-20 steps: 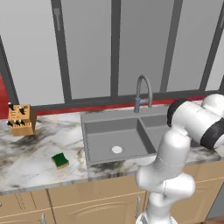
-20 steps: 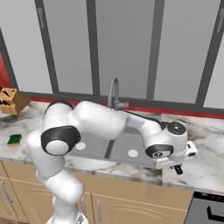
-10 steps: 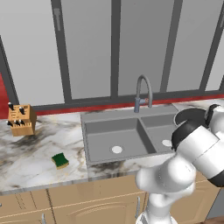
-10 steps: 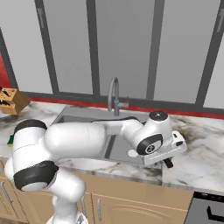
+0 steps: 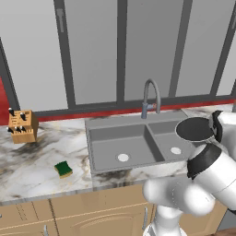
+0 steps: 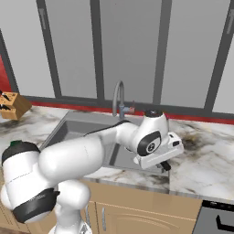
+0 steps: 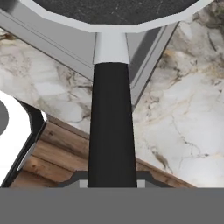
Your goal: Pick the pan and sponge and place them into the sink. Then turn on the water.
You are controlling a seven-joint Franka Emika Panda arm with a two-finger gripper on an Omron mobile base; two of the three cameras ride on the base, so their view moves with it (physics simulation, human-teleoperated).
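My gripper (image 7: 111,183) is shut on the black handle (image 7: 111,127) of the pan (image 5: 196,128). The dark round pan hangs in the air over the right end of the grey sink (image 5: 133,143), partly above the right basin. In the hand view the pan (image 7: 113,8) lies over the sink's rim while its handle runs back over the marble counter and the wooden floor. The green sponge (image 5: 63,169) lies on the counter left of the sink, far from the gripper. No water runs from the gooseneck faucet (image 5: 150,97).
A wooden knife block (image 5: 22,126) stands at the back left of the counter. The marble counter (image 6: 205,155) stretches right of the sink. My arm (image 6: 91,151) reaches across the sink's front edge. A windowed wall stands behind the faucet (image 6: 118,98).
The arm has swung left from the right counter and carried the pan with it; the pan now shows above the right basin in the left base view.
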